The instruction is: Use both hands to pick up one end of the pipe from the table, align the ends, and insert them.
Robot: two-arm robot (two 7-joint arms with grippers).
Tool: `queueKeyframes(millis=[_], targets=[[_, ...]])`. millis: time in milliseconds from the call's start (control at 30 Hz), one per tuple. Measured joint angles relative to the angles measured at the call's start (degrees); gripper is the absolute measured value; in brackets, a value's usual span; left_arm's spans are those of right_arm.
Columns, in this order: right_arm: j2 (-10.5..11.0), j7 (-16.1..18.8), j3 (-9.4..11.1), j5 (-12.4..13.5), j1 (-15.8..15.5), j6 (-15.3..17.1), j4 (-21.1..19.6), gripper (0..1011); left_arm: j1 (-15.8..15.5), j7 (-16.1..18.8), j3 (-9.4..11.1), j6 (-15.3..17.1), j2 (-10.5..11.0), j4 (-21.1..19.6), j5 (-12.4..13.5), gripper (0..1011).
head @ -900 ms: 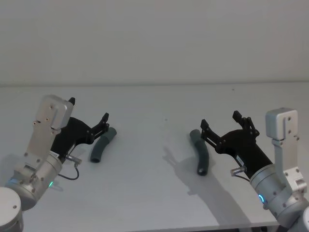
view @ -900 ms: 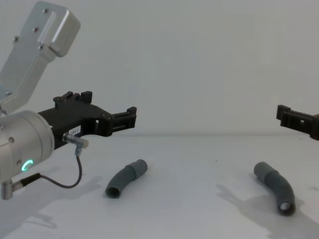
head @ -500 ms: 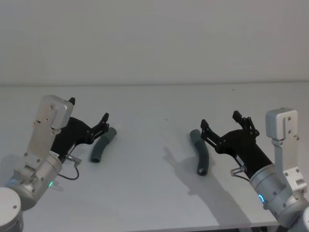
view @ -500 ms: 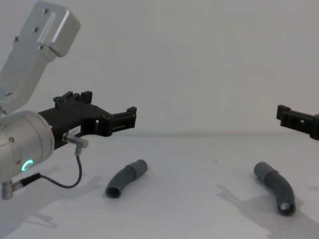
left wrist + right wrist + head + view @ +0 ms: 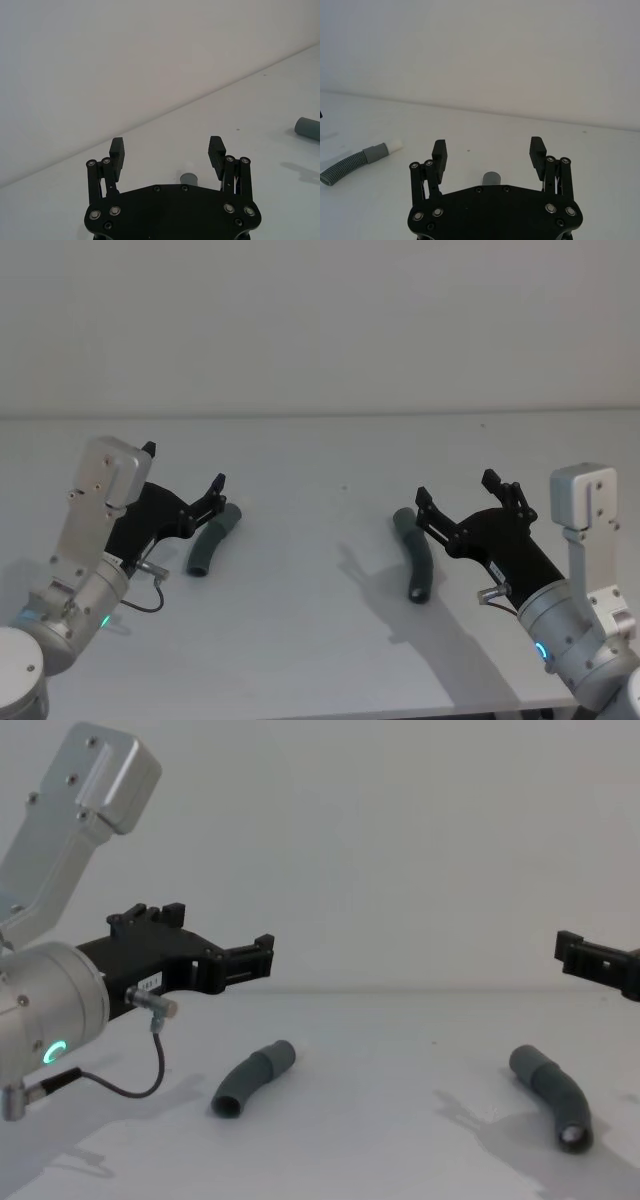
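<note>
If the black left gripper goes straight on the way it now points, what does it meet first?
Probably nothing: the open left gripper points level above the white table, likely passing over the dark-grey ribbed hose piece.

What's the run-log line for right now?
phase: pre-grasp | left gripper: open, above left hose piece | right gripper: open, above right hose piece | pieces: lying on table, apart, unjoined

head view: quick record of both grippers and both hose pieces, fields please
left gripper: open, raised over left hose piece, not touching
right gripper: open, raised over right hose piece, not touching
left hose piece: lying on table, white tip
right hose piece: lying on table, grey cuff
joined: no, well apart
</note>
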Motion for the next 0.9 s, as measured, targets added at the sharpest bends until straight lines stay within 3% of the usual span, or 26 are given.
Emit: queueKeyframes(millis=[200, 467, 667, 900], targets=[[0.0, -0.1, -0.3, -0.8, 0.0, 0.7, -0.3, 1003, 0.0, 0.0, 0.0, 0.0, 0.0, 0.0, 0.0, 1001], [0.2, -1.4, -2.0, -3.7, 0.5, 4.6, -1.7, 1003, 0.0, 0.0, 0.0, 0.0, 0.0, 0.0, 0.0, 1001], [-0.5, -3.3, -3.5, -6.0, 1.1, 10.6, -3.1, 1003, 0.0, 0.0, 0.0, 0.0, 0.0, 0.0, 0.0, 1001], [-3.3, -6.6, -4.5, -7.5, 1.6, 18.9, -4.5, 1004, 0.0, 0.0, 0.0, 0.0, 0.0, 0.0, 0.0, 1001]])
